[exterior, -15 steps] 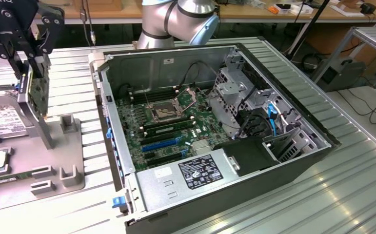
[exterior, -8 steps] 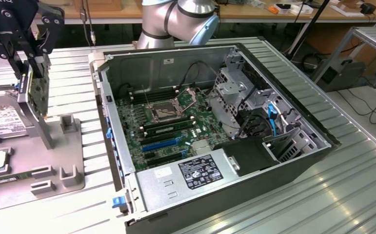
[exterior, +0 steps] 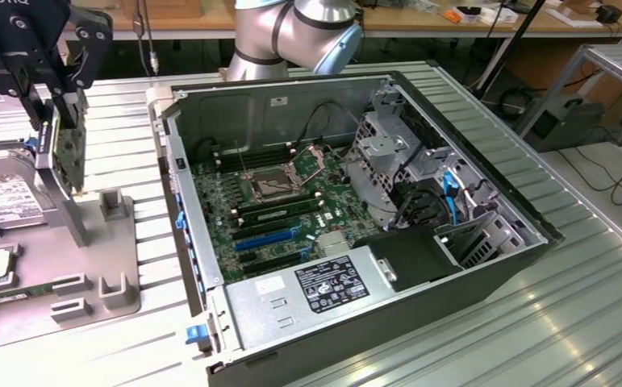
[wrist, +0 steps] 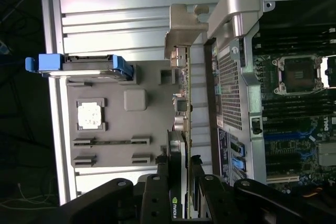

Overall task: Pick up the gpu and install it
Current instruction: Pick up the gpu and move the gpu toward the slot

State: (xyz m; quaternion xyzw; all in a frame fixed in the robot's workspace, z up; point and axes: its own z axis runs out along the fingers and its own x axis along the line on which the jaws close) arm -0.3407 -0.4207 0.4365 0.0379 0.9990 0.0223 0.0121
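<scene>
Gripper (exterior: 61, 111) is at the exterior view's upper left, over the gray tray (exterior: 117, 266). Its fingers (wrist: 161, 179) are pinched on the gpu (exterior: 69, 157), one on each face. The card is held on edge, upright, long side roughly level. The silver bracket (exterior: 63, 201) at the card's end runs down toward the tray; cannot tell if its tip touches. In the wrist view the card is edge-on, between the tray and the case's outer wall, near the wall but apart from it. Its black cooler face is turned away from the case.

Tray, on the ribbed metal table (exterior: 569, 322), to the exterior view's left of the case:
- hard drive (exterior: 4, 201) with a white label, sitting in a blue-ended carrier
- square chip (wrist: 90, 115) seated in a square pocket
- thin stick (wrist: 110, 141) lying in a long slot between end clips
- upright gray post (exterior: 110, 205) just beside the hanging bracket

Case (exterior: 429, 322), lying on its side with the open face up:
- green motherboard (exterior: 289, 218) flat on the floor of the case
- socket (exterior: 273, 184) near the board's middle, rows of dark memory slots on either side
- blue slots (exterior: 262, 238) on the board's near part
- silver power supply (exterior: 278, 310) with a black label, along the near wall
- metal drive cage (exterior: 391, 157) on the exterior view's right side
- blue cables (exterior: 451, 201) beside the cage
- black block (exterior: 413, 258) between the supply and the cage
</scene>
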